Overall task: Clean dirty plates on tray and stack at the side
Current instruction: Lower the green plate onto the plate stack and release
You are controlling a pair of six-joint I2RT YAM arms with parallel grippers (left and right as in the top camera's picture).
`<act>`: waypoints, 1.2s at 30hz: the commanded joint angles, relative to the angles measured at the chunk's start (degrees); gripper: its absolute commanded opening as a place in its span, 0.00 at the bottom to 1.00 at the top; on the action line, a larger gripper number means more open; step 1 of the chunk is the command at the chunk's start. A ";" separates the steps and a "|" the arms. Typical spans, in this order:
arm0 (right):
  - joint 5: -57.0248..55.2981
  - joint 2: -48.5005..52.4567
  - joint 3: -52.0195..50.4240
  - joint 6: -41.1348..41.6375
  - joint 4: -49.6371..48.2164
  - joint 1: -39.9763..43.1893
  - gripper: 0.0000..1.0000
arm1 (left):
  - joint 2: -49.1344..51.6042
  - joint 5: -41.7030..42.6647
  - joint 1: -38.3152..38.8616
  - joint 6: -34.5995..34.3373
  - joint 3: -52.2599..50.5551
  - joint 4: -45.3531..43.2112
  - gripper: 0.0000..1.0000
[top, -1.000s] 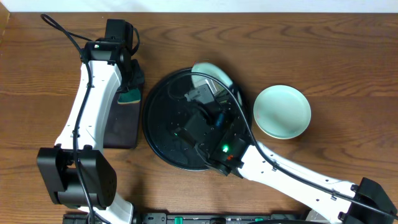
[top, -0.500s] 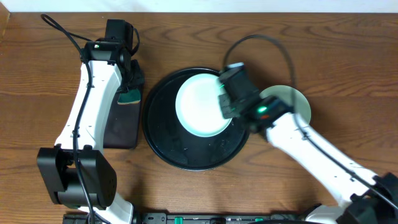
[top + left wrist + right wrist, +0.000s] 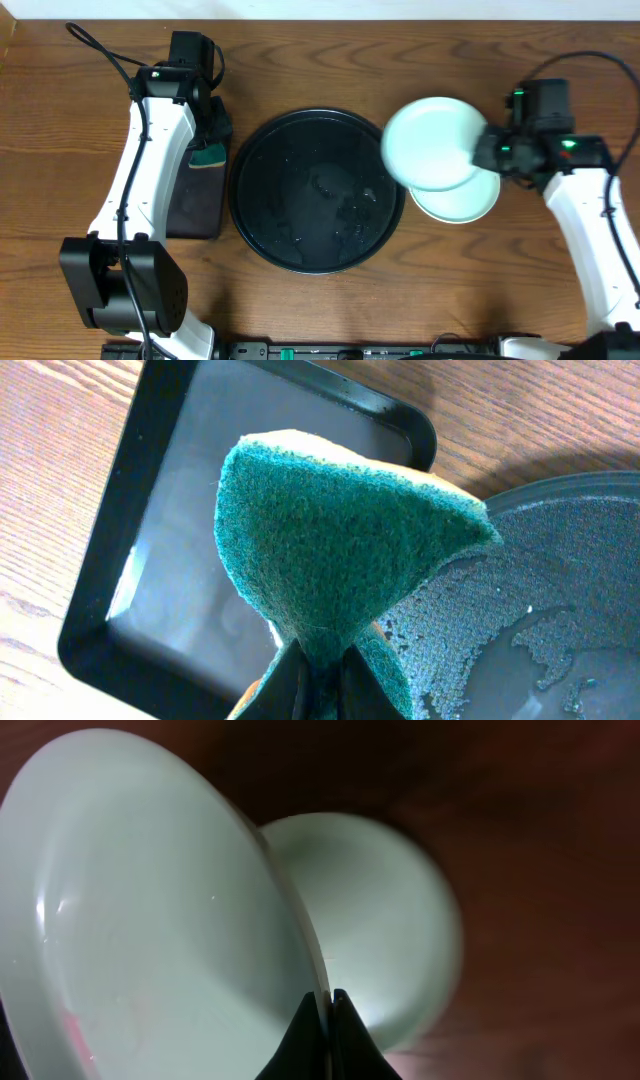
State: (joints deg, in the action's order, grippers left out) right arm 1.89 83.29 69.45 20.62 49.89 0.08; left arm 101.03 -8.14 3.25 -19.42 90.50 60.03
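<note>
My right gripper (image 3: pixel 490 152) is shut on the rim of a pale turquoise plate (image 3: pixel 432 143) and holds it above a second turquoise plate (image 3: pixel 462 202) that lies on the wood right of the round black tray (image 3: pixel 262 165). In the right wrist view the held plate (image 3: pixel 150 920) shows a faint pink smear, with the lower plate (image 3: pixel 385 920) beyond my fingers (image 3: pixel 327 1005). The tray holds only water drops. My left gripper (image 3: pixel 210 140) is shut on a green sponge (image 3: pixel 340 530) over the small black tray left of the round one. The yellow plate is out of view.
A small rectangular black tray (image 3: pixel 195 200) lies left of the round tray, under the left arm; it also shows in the left wrist view (image 3: pixel 150 570). The round tray's wet rim shows there too (image 3: pixel 560 490).
My right arm has carried the turquoise plate from above the round tray to the right and lower, over the plate on the table. The left arm has not moved.
</note>
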 commanded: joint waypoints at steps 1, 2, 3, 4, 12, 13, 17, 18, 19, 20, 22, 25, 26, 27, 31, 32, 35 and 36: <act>-4.57 1.51 -1.51 -0.13 -0.13 4.20 0.01 | -0.31 -1.36 -0.07 0.74 0.70 0.17 0.07; -4.98 1.90 -2.08 -0.13 -0.39 4.83 0.01 | -0.31 -1.36 -0.07 0.74 0.70 0.17 0.07; -5.51 2.38 -2.78 -0.13 -0.83 5.55 0.01 | -0.31 -1.36 -0.09 0.74 0.70 0.17 0.07; -5.84 2.73 -3.26 -0.11 -1.20 5.88 0.01 | -0.31 -1.36 -0.09 0.74 0.70 0.17 0.07; -6.34 4.20 -9.99 -0.07 -7.45 6.36 0.01 | -0.31 -1.36 -0.09 0.74 0.70 0.17 0.07; -6.10 4.22 -10.69 -0.07 -8.00 6.36 0.01 | -0.31 -1.36 -0.07 0.74 0.70 0.17 0.07; -5.86 4.22 -12.31 -0.09 -8.48 6.23 0.01 | -0.31 -1.36 -0.07 0.74 0.70 0.15 0.08; -5.35 4.22 -12.70 -0.11 -8.55 6.16 0.01 | -0.31 -1.33 -0.09 0.72 0.70 0.13 0.08; -4.74 4.22 -13.18 -0.13 -8.63 6.03 0.05 | -0.31 -1.36 -0.09 0.74 0.70 0.11 0.07; -4.48 4.22 -13.46 -0.46 -8.72 5.90 0.13 | -0.31 -1.36 -0.13 0.74 0.70 0.02 0.08; -3.52 4.22 -13.73 -1.92 -9.03 5.64 0.29 | -0.33 -1.36 -0.50 0.76 0.70 -0.07 0.07; -0.46 4.22 -13.70 -5.11 -10.10 5.18 0.41 | -0.33 -1.36 -1.79 0.76 0.70 -0.07 0.08; 0.39 4.22 -13.68 -5.77 -10.29 5.07 0.43 | -0.33 -1.36 -2.34 0.79 0.70 -0.04 0.07; 1.09 4.22 -13.64 -6.01 -10.38 4.98 0.44 | -0.33 -1.36 -2.99 0.79 0.70 0.09 0.07; 3.89 4.22 -13.07 -6.14 -10.34 4.94 0.47 | -0.33 -1.33 -5.60 1.03 0.70 0.90 0.07; 4.96 4.20 -12.76 -6.14 -10.27 4.85 0.49 | -0.31 -1.33 -6.19 1.57 0.70 1.03 0.07; 9.09 4.20 -11.21 -7.67 -9.94 4.44 0.54 | -0.28 -1.36 -7.30 4.61 0.48 0.85 0.07; 10.45 4.20 -10.54 -8.57 -9.81 4.13 0.57 | -0.26 -1.38 -7.65 6.05 0.20 0.39 0.08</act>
State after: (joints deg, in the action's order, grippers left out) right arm 6.35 87.53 56.27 14.94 39.88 5.54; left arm 101.03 -8.16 -3.38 -17.96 90.50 60.80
